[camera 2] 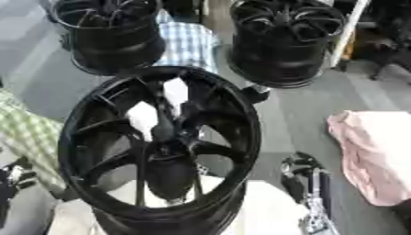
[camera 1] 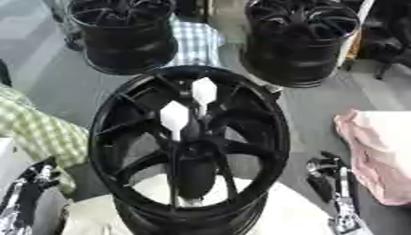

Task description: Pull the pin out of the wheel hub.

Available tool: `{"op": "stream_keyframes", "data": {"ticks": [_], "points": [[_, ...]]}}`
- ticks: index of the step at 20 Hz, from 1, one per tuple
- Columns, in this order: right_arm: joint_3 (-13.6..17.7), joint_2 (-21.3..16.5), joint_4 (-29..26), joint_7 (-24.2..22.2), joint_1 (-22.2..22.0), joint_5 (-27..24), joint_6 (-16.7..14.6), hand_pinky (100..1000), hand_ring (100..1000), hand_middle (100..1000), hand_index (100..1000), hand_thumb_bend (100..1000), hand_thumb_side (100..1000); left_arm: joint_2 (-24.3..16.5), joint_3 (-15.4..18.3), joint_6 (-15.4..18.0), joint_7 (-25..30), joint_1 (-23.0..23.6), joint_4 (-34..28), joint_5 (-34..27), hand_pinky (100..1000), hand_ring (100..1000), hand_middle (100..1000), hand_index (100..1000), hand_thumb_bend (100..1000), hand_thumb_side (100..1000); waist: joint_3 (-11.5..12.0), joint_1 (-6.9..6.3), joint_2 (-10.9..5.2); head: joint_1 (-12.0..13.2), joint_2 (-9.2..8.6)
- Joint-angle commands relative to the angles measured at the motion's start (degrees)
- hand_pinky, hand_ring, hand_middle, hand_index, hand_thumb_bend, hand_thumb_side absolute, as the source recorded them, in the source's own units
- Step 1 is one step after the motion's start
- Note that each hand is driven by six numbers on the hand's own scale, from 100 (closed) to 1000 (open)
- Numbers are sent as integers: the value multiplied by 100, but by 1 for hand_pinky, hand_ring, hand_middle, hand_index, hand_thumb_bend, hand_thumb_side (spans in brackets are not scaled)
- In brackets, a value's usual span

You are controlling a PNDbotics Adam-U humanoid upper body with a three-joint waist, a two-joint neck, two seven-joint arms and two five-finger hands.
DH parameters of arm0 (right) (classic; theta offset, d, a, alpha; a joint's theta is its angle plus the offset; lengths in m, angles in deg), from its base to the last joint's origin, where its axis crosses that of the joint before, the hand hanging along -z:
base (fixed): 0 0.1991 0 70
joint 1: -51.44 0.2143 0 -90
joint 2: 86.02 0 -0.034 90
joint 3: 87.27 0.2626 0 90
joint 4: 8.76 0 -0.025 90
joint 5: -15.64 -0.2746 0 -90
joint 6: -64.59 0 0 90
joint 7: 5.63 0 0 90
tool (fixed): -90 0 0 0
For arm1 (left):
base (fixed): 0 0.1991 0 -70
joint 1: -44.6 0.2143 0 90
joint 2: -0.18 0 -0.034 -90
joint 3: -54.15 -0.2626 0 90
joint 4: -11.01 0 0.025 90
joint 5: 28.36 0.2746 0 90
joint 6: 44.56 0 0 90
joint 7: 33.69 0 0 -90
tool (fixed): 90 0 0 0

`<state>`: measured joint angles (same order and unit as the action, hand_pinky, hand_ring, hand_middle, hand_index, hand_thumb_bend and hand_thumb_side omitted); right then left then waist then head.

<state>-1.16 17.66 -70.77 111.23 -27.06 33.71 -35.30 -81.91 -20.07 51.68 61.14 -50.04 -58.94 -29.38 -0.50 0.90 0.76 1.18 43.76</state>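
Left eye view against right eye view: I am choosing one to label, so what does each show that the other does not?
Only the left eye view shows the robot's left hand well inside the frame, low on the left; in the right eye view just a sliver of it shows at the left edge. Only the right eye view shows more floor right of the pink cloth. Both show the near black wheel hub, two more wheels behind it, the checked cloth and the right hand low on the right. I cannot make out a pin in either.
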Motion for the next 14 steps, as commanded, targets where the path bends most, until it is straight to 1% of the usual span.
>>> {"op": "stream_keyframes", "data": {"ticks": [1,14], "points": [[28,-46,-101,17,37,26,2,729,572,614,784,100,383,-82,27,10,7,-76,-86,-40,749,738,726,798,319,619,6,-9,-64,-13,-2],[24,-37,-99,20,47,20,-7,728,571,614,784,100,384,-77,39,-9,-40,-55,-146,-106,748,737,726,798,323,617,-30,-13,-53,-49,-21]]}}
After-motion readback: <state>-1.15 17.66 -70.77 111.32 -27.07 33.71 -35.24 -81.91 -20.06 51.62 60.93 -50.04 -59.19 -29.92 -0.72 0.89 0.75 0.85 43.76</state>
